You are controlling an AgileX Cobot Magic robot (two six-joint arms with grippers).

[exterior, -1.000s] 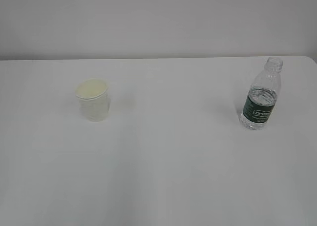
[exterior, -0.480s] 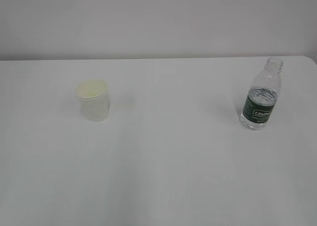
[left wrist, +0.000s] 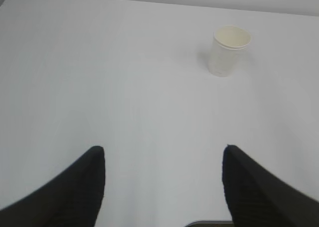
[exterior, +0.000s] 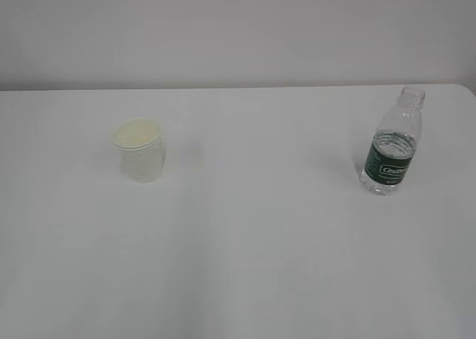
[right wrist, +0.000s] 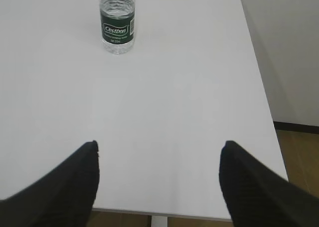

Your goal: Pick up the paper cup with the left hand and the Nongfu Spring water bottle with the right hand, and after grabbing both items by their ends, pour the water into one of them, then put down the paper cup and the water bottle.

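The paper cup (exterior: 139, 150) stands upright on the left of the white table, cream inside; the left wrist view shows the paper cup (left wrist: 229, 51) far ahead and to the right. My left gripper (left wrist: 163, 150) is open and empty, well short of it. The Cestbon water bottle (exterior: 392, 143), clear with a dark green label and no cap, stands upright at the right with water in it. In the right wrist view the bottle (right wrist: 117, 24) stands far ahead, to the left. My right gripper (right wrist: 159, 145) is open over the table's near edge, holding nothing. Neither arm shows in the exterior view.
The white table (exterior: 253, 235) ends at a near edge (right wrist: 199, 214) below the right gripper and a right edge (right wrist: 259, 82) beside a wall. Brown floor (right wrist: 299, 152) lies beyond that edge. A pale wall (exterior: 238, 34) runs behind the table.
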